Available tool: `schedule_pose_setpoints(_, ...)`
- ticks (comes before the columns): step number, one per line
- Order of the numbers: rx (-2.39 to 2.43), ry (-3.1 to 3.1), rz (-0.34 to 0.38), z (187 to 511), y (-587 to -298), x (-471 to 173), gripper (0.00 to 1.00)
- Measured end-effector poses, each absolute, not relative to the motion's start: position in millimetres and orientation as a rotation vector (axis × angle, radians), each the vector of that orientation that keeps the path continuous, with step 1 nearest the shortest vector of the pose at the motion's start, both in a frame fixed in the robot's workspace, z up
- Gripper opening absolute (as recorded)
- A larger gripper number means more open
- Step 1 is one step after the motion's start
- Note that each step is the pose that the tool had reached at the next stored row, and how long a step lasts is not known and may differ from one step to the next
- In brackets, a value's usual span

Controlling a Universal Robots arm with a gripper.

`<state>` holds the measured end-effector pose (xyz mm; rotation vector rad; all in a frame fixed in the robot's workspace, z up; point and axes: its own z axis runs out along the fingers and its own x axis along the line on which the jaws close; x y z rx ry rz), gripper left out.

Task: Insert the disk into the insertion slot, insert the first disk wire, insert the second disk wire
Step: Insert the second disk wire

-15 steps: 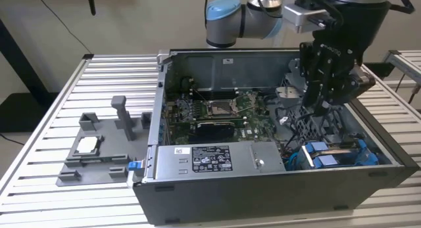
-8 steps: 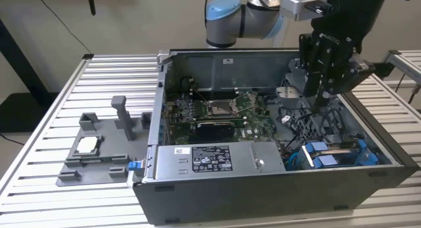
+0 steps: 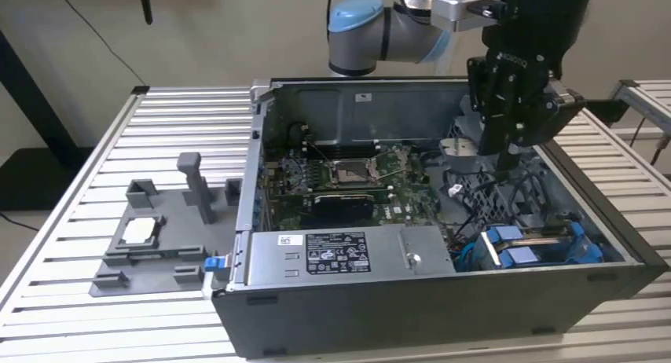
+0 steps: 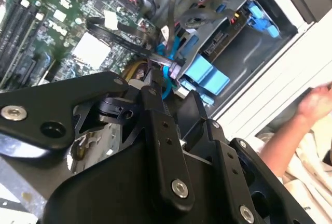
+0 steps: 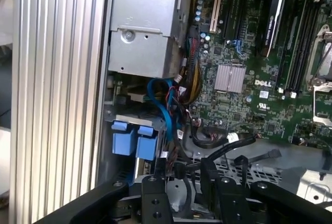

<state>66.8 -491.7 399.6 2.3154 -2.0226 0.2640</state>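
At the near corner of the case [image 3: 419,320], on the exterior view's right, the disk [image 3: 580,245] in its blue carrier lies in the insertion slot [image 3: 540,236] beside the grey box [image 3: 404,257] with white stickers [image 3: 323,251] I cannot read, while farther back and higher hangs the gripper [image 3: 507,166], clenched or released I cannot tell.

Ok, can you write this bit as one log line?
gripper: above computer case | nearest: blue cable beside insertion slot
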Motion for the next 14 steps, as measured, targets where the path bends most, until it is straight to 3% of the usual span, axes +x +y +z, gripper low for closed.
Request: schedule_pose_setpoints(14,2.330,-2.050,0.368,384.6,-486.1,57.6,0.40)
